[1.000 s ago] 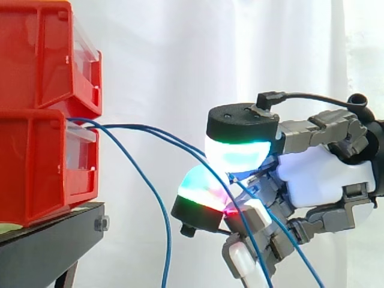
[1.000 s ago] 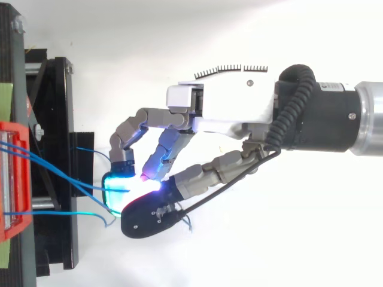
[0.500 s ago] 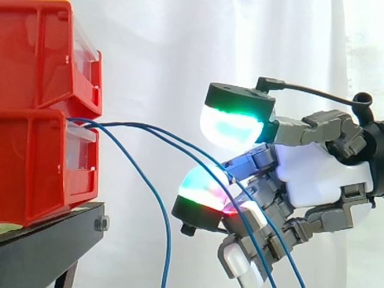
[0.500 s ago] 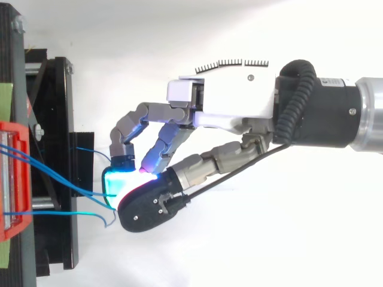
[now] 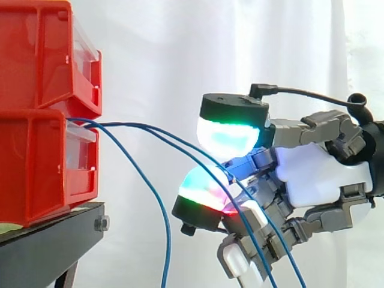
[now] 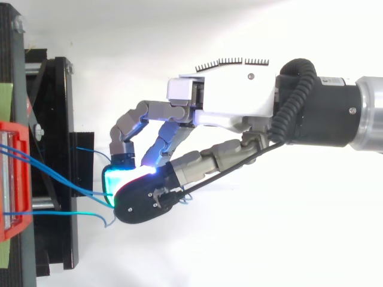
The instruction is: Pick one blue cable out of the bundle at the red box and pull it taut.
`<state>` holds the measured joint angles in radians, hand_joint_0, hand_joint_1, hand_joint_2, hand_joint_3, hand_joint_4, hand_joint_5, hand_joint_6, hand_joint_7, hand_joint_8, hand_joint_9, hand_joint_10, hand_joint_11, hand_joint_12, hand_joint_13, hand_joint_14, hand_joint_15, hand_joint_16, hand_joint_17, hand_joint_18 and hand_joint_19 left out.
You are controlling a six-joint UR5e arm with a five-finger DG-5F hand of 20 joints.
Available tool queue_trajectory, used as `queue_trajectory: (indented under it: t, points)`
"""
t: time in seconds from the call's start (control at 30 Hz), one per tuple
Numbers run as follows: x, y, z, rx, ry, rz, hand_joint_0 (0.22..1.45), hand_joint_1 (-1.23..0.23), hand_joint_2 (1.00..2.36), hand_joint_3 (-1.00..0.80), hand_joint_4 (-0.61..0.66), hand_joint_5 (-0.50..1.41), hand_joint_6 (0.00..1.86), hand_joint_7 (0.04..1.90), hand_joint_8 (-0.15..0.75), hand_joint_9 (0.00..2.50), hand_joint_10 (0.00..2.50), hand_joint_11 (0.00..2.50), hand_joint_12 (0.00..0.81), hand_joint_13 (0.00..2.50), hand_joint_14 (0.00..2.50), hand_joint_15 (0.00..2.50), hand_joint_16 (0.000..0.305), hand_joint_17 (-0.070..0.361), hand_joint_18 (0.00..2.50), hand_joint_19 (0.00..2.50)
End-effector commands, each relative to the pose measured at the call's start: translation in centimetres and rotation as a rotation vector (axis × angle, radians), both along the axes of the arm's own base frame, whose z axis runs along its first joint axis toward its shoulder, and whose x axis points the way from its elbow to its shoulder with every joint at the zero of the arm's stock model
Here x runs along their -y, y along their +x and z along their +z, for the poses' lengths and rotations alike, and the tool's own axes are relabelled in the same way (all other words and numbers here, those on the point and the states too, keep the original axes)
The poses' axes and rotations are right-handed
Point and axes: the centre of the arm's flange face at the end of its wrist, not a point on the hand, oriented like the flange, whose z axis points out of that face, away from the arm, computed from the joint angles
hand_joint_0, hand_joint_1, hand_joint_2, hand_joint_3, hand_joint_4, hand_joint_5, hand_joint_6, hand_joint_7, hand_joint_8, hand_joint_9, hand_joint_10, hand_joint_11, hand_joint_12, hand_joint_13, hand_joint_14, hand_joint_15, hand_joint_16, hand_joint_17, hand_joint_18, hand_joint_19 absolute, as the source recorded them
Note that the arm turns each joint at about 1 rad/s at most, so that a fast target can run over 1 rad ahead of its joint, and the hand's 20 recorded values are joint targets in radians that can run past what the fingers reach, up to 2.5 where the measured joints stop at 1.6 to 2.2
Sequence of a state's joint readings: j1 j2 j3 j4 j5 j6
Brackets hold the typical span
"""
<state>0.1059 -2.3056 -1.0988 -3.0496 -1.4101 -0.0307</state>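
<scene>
A: What's at far left?

B: A lower red plastic bin (image 5: pixel 36 168); I'll use it as the reference. A second red plastic bin (image 5: pixel 42 54) is stacked on top of it. A black stand (image 5: pixel 48 240) is directly under it.

A: Where are the cables?

B: The thin blue cables (image 5: pixel 129 125) leave the lower red plastic bin at its top front edge, right at the seam with the bin above. There are three strands in the side view. One sagging blue strand (image 5: pixel 170 240) droops just right of the bin and drops out of the bottom of the view, clearly slack. The other two head right and slightly downward from the bin, with only a slight bow.

A: And in the top view?

B: Same bundle (image 6: pixel 60 182). It runs from the bin's front across the stand (image 6: pixel 60 119) towards the hand.

A: Where's the hand?

B: The robot hand with the white palm (image 5: pixel 312 174) is well right of the lower bin, at about the bin's height and clear of the stand. The two straighter strands run into it, then come out beneath it going down and right. In the top view the hand (image 6: pixel 233 101) points at the bin.

A: What are the fingers doing?

B: I can't tell. The strands pass through the hand, but neither view shows whether the fingers are clamped on one or how far they've closed.

A: Background?

B: A white curtain (image 5: pixel 180 60) hangs behind the bin and the hand.
</scene>
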Motion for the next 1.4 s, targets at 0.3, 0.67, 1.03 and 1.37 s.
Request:
queue_trajectory:
  t: [0.3,0.67,1.03,1.37]
  points:
    - [-0.23,0.03,0.02,0.0,0.0,0.003,0.54,-0.67,1.0,-0.43,0.18,-0.17,0.85,1.03,0.373,1.0,0.01,1.07,0.398,0.83,0.02,0.56,0.054,0.122,0.69,0.51]
    - [-0.22,0.0,-0.05,-0.001,0.0,0.003,0.6,-0.72,1.01,-0.2,0.19,-0.16,0.9,1.1,0.38,1.02,0.01,1.1,0.401,0.85,0.02,0.56,0.054,0.122,0.72,0.5]
    - [-0.34,0.04,0.02,0.0,0.0,0.004,0.62,-0.75,1.02,-0.11,0.17,-0.15,0.91,1.08,0.397,1.06,0.01,1.13,0.41,0.87,0.02,0.56,0.056,0.127,0.74,0.49]
    - [-0.21,0.0,-0.05,-0.001,0.0,0.001,0.63,-0.81,1.01,0.01,0.15,-0.12,0.9,1.21,0.43,1.14,0.01,1.18,0.426,0.91,0.02,0.57,0.06,0.135,0.8,0.45]
